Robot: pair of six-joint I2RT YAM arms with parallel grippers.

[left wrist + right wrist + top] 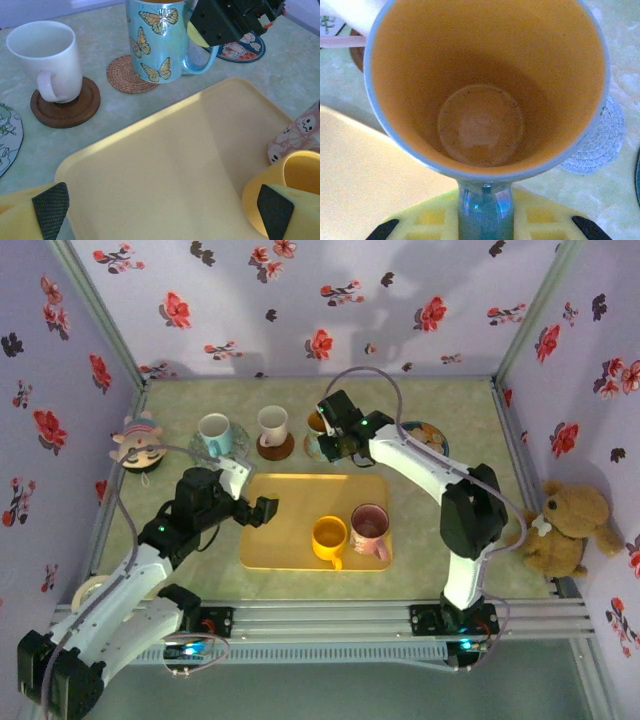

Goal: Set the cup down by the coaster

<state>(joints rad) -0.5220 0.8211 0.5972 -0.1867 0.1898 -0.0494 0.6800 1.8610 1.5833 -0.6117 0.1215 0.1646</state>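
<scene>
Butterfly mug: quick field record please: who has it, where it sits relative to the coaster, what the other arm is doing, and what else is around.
butterfly mug: upright, empty, orange inside
held by: right end effector, shut on its handle
woven coaster: at the mug's base, left of it in the left wrist view; contact unclear
left end effector: open, holding nothing, over yellow tray
on tray: yellow mug, pink skull mug
white mug: on brown wooden coaster
</scene>
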